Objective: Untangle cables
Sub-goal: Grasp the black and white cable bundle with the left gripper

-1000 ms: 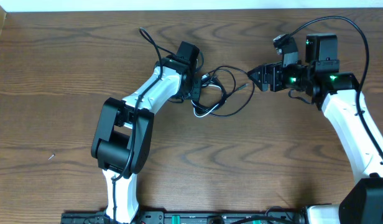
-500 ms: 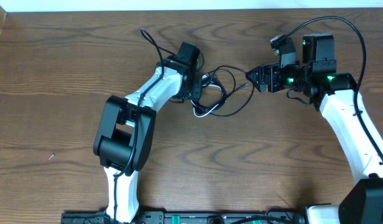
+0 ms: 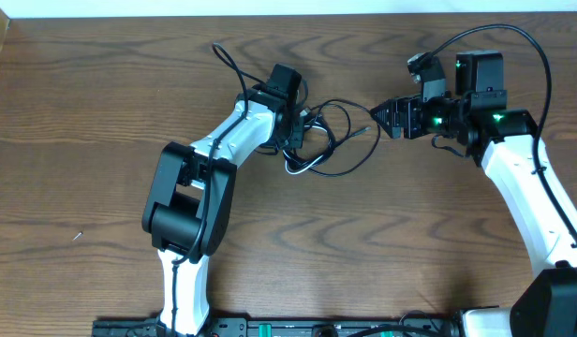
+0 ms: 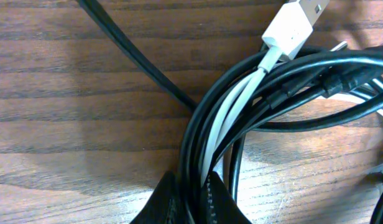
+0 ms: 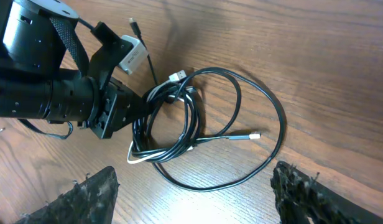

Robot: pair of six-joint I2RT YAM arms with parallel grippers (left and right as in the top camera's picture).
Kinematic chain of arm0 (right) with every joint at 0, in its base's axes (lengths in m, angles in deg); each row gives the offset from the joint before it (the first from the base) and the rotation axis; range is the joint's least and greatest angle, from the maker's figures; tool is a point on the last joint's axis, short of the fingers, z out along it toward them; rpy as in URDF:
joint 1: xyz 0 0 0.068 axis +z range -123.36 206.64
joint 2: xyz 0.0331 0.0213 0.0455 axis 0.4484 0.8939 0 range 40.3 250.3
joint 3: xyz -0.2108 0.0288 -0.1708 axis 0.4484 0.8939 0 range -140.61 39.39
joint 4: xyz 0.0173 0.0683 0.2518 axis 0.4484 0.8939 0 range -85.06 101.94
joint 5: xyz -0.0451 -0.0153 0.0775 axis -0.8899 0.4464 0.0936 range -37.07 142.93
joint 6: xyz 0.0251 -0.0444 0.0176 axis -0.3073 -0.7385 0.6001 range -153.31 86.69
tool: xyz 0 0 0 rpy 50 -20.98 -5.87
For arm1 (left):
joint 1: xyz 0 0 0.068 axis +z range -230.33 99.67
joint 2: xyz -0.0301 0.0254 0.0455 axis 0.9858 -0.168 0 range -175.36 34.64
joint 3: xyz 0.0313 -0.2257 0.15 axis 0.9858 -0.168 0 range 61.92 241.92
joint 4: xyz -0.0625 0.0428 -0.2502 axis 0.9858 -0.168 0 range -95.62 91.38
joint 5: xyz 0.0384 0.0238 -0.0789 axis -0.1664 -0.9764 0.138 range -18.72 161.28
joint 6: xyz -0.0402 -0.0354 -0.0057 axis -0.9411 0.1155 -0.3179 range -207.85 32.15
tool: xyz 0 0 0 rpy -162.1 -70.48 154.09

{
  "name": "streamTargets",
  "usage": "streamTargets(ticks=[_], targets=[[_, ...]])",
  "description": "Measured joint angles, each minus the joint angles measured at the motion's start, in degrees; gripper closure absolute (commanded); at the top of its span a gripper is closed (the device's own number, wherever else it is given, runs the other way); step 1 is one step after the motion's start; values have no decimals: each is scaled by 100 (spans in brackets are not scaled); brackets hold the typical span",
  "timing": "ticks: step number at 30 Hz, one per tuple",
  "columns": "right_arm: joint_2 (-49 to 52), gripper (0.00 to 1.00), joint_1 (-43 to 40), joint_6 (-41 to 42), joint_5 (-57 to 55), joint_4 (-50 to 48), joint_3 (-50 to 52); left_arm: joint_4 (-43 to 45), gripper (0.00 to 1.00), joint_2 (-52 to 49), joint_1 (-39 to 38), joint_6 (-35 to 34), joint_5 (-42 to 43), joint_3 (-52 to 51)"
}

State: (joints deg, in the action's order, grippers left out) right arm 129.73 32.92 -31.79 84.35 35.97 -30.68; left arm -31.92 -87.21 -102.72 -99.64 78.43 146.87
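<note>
A tangle of thin cables, mostly black with one white, lies in loops on the wooden table. My left gripper is shut on the bundle; in the left wrist view its fingertips pinch black and white cords, and a white USB plug shows above. My right gripper is open and empty, just right of the loops. In the right wrist view the cables lie ahead between its spread fingers, and a black cord's silver plug end points right.
A thicker black arm cable trails up-left from the left wrist. Another arcs over the right arm. The table's far edge meets a white strip at the top.
The cable bundle in my left gripper has shifted slightly left. The right arm moved a little left earlier and has since stayed still.
</note>
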Motion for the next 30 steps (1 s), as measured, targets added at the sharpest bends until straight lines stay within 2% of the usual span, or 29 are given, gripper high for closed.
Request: streamTargets(ticks=[8, 19, 30], targets=[[0, 32, 0, 291, -42, -184, -2, -289, 92, 243, 0, 0, 0, -57], [0, 38, 184, 1510, -273, -907, -7, -249, 93, 2365, 0, -2, 356, -138], [0, 39, 638, 2387, -452, -1384, -9, -278, 92, 2492, 0, -9, 754, -136]])
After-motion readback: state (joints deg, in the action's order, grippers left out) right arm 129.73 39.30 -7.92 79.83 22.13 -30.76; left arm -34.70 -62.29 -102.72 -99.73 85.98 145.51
